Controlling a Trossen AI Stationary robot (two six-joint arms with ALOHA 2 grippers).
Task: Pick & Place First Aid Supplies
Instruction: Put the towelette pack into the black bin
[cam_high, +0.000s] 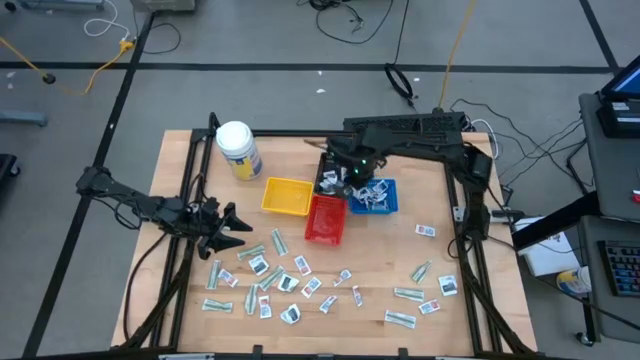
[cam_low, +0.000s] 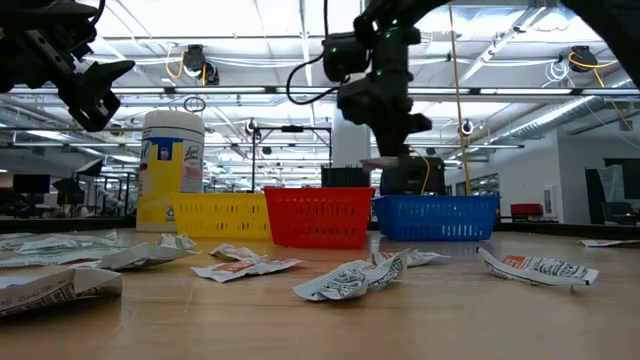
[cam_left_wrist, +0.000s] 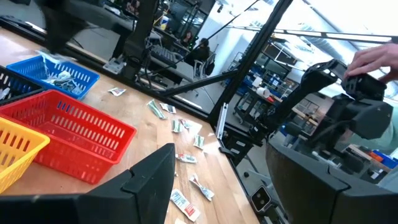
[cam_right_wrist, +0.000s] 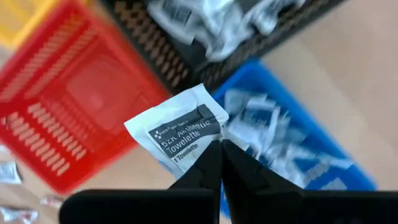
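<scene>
Right gripper (cam_right_wrist: 219, 149) pinches a white square towelette packet (cam_right_wrist: 180, 129) above the blue (cam_high: 384, 194) and black (cam_high: 329, 177) mesh trays, which it half hides overhead. Left gripper (cam_high: 228, 228) hangs spread beside the scattered flat packets (cam_high: 290, 283); bare wood along the table (cam_high: 180, 160) edges.

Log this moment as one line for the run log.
right gripper: shut on towelette packet, above trays | left gripper: open, empty, over the table's left side | loose packets: still on table
</scene>
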